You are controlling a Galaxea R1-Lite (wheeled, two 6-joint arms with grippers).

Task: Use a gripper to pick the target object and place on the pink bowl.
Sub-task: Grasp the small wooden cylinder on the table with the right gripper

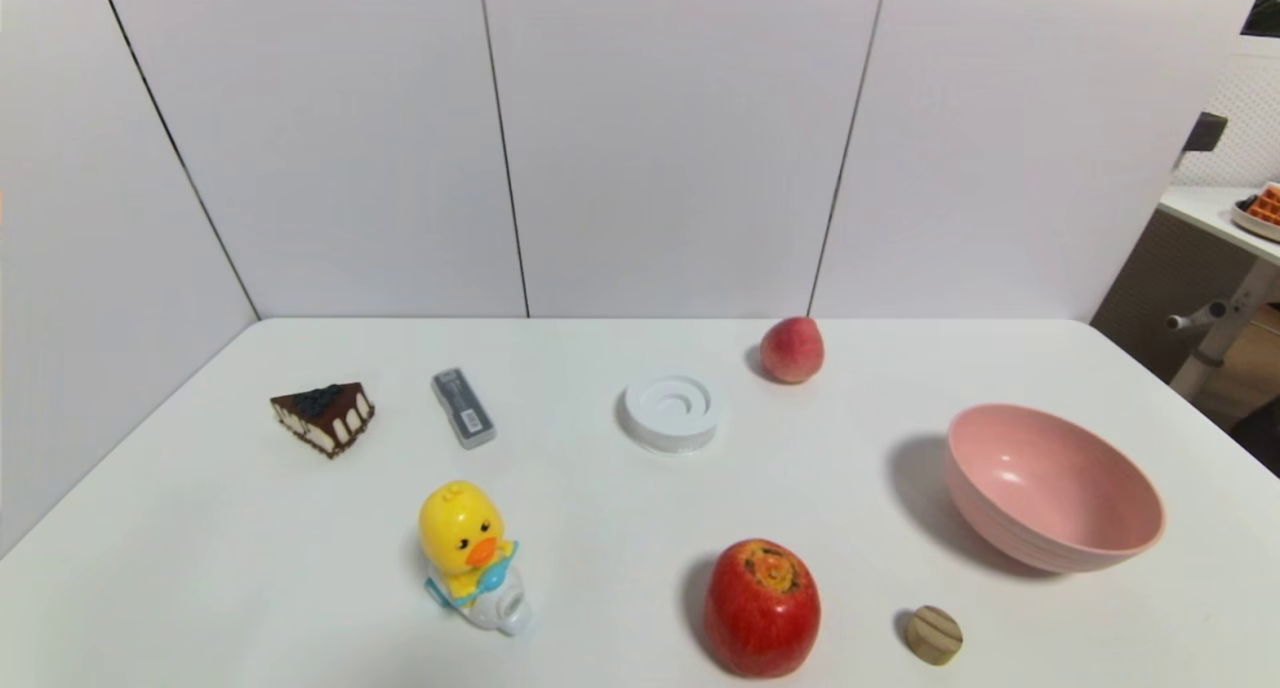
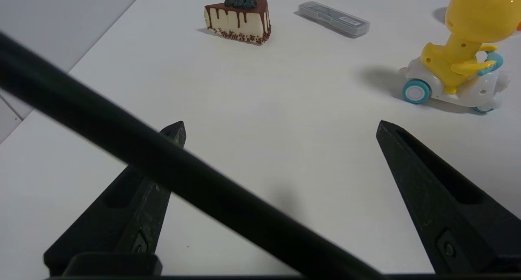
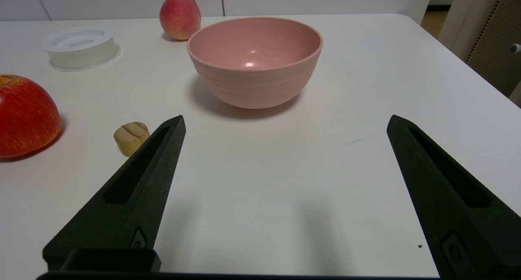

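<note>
Right gripper (image 3: 285, 123), jaws wide & empty: we shift it toward the wooden block (image 3: 131, 137) beside the apple (image 3: 25, 114), centre, descend, then pink bowl (image 3: 255, 60).

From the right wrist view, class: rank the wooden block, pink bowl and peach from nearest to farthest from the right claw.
1. Wooden block, beside one finger of the open right claw.
2. Pink bowl, straight ahead at mid-table.
3. Peach, beyond the bowl near the wall.
</note>
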